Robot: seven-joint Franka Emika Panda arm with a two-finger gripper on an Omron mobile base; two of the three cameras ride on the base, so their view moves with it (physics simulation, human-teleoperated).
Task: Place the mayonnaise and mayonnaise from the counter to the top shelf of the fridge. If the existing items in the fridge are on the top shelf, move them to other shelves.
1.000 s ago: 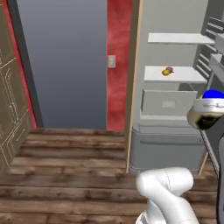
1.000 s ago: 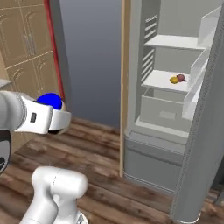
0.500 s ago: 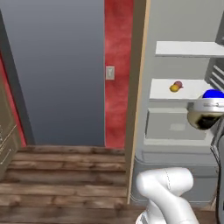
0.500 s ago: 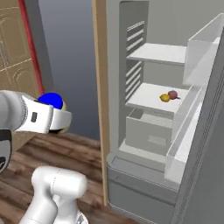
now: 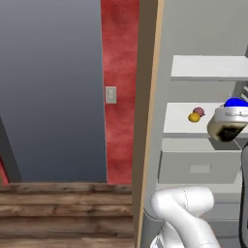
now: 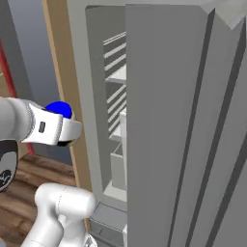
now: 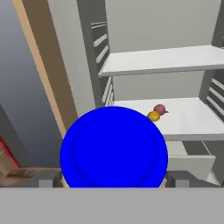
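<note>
A: Where's the mayonnaise jar [image 7: 113,146] being kept?
B: It's being gripped in the gripper [image 7: 113,181], blue lid up, facing the hand camera; fruits [image 7: 157,112] being seen beyond on lower shelf [image 7: 192,118].

The base is rolling in on the fridge [image 5: 203,160], and both base views swing with it. In the left base view the tan cabinets have slid off the left edge, and the shelf with the dark red fruit [image 5: 198,112] and orange-yellow fruit [image 5: 193,117] has grown larger at centre right. In the right base view the fridge door [image 6: 188,125] now looms across the right half, covering the shelves that showed before.
</note>
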